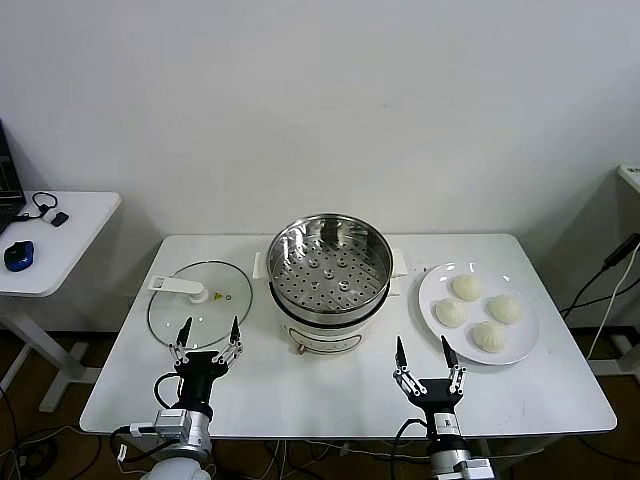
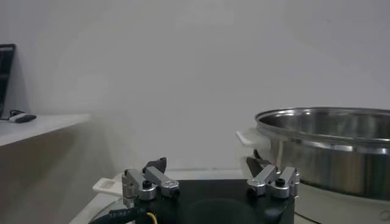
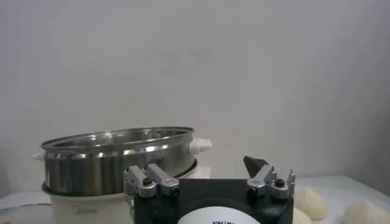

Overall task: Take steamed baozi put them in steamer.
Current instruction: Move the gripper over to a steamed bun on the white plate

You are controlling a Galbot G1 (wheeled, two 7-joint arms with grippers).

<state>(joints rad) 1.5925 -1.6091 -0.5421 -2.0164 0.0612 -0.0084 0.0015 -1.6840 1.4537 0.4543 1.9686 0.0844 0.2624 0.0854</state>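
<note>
Several cream-white steamed baozi [image 1: 478,312] lie on a white plate [image 1: 430,295] at the table's right. The steel steamer [image 1: 329,262] with its perforated floor stands on a white cooker base in the middle, with nothing in it. My right gripper [image 1: 421,352] points forward near the front edge, open and holding nothing, in front of the plate and to its left. My left gripper [image 1: 208,332] stands open at the front left, beside the lid. The right wrist view shows the steamer [image 3: 116,158] and three baozi [image 3: 311,203].
A flat glass lid [image 1: 198,300] with a white handle lies left of the steamer. A side table [image 1: 50,240] with a blue mouse stands at the far left. Cables hang off the right side. The steamer wall [image 2: 329,146] fills the left wrist view's side.
</note>
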